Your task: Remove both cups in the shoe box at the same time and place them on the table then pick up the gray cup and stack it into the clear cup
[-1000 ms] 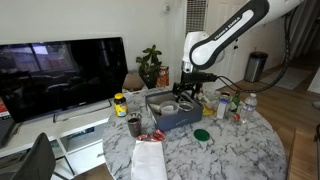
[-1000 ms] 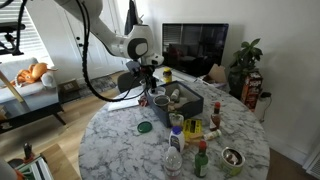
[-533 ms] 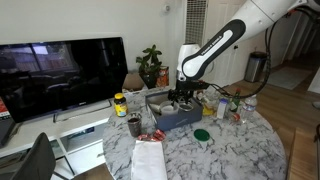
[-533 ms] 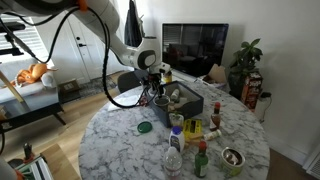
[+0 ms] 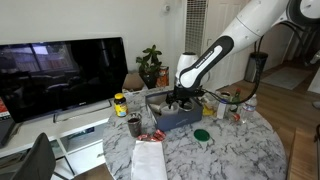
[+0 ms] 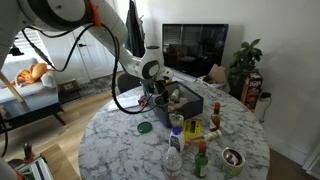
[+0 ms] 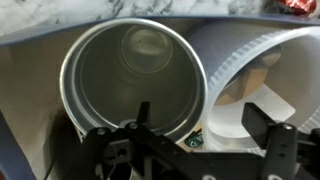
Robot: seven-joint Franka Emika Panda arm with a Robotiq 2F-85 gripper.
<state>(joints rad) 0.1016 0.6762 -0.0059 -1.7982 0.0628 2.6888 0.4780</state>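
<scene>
Dropping lower than it was a moment ago, the arm has brought the tool [image 5: 180,98] right down onto the shoe box [image 5: 185,121]. Before, the tool hung higher up and off to the side. This looks like the start of the first job, lifting both cups out together.

In the wrist view the gray cup [image 7: 120,80] stands right under the tool, mouth up. The clear cup [image 7: 250,60] is just beside it, and their rims look like they touch. One finger [image 7: 143,112] pokes into the gray cup. The other finger [image 7: 268,128] looks to be over the clear cup. The tool is spread wide and squeezes nothing yet. The two cup walls sit between its fingers, so closing them should pinch both cups at once.

Both cups are inside the box, not on the worktop [image 5: 225,158].

Count: one gray cup, one clear cup, one shoe box, one tool. One green lid [image 5: 202,135] lies on the worktop near the box.
</scene>
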